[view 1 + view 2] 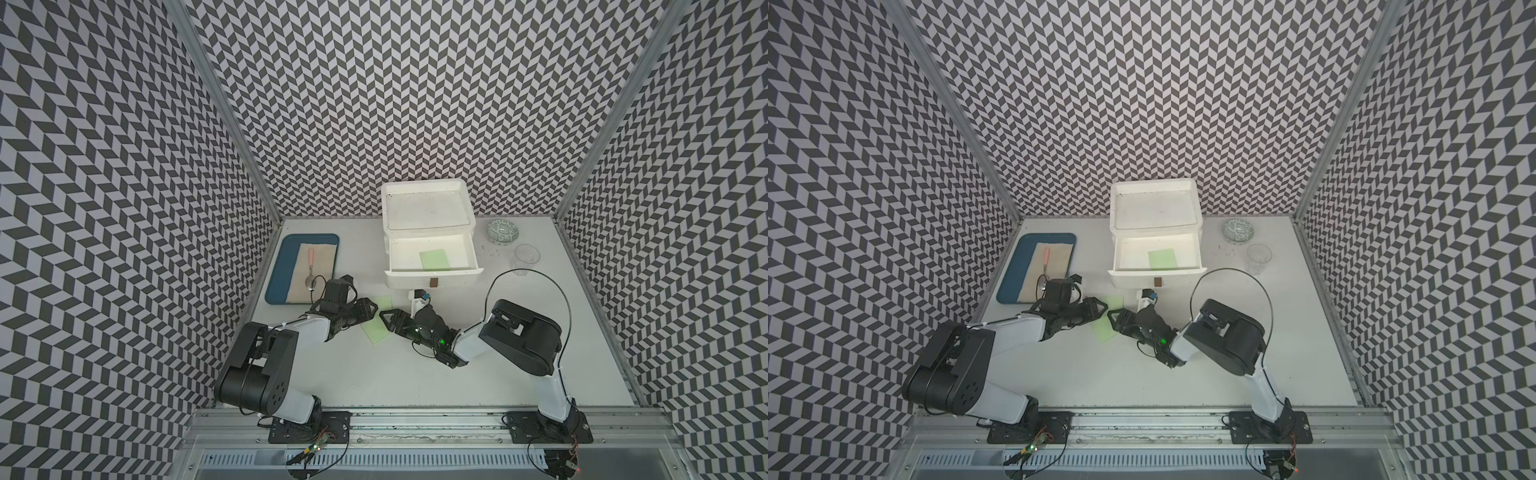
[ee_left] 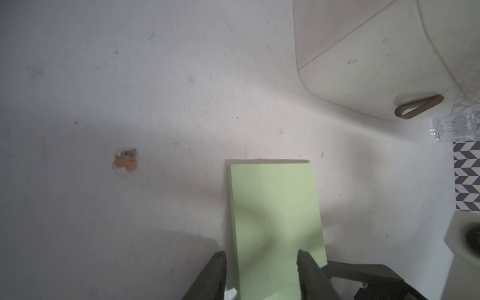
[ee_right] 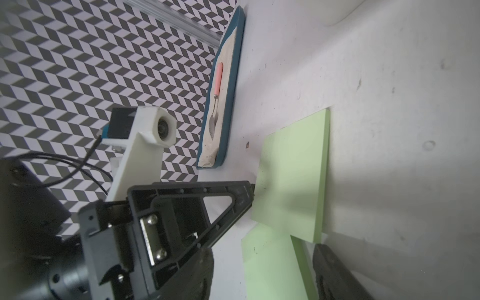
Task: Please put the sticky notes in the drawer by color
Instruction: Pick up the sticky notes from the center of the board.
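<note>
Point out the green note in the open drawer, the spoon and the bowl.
green note (image 1: pixel 434 260), in a top view, sheet's middle.
spoon (image 1: pixel 311 258), in a top view, pink handle.
bowl (image 1: pixel 503 231), in a top view, inner bottom.

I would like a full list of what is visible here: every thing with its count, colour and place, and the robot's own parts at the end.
sticky notes: 3, light green; one in the open drawer, two on the table between the pincers
chest of drawers: 1, white; back centre, one drawer pulled out
tray: 1, blue; back left
cloth: 1, beige; on the tray
spoon: 1, pink handle; on the cloth
bowl: 1, green-patterned; back right
glass: 1, clear; beside the bowl
table: 1, white
arms: 2, black and white
left pincer: black; astride the farther table note
right pincer: black; jaws apart around the nearer note
</note>
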